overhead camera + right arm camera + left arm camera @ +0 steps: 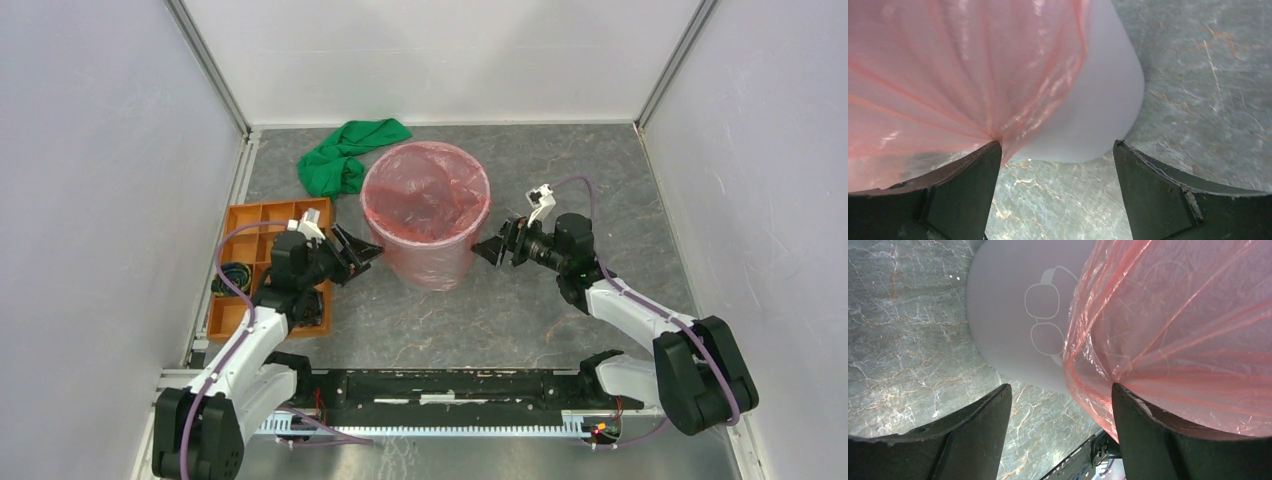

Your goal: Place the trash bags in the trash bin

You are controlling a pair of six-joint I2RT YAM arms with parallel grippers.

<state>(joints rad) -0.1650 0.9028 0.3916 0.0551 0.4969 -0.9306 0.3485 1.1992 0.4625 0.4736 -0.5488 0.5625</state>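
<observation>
The red translucent trash bag [428,195] lines the round light-grey bin [430,268] at the table's middle, its edge folded down over the rim and outer wall. My left gripper [366,253] is open just left of the bin, empty; in the left wrist view the bag's hem [1168,330] hangs over the grey wall [1013,315] beyond my gripper [1060,405]. My right gripper [492,247] is open just right of the bin, empty. In the right wrist view the bag [948,65] drapes over the bin wall [1098,105], reaching my left fingertip [990,155].
A green cloth [345,155] lies behind the bin to the left. An orange compartment tray [262,222] with small items sits at the left, under my left arm. White walls enclose the grey marbled table [600,160].
</observation>
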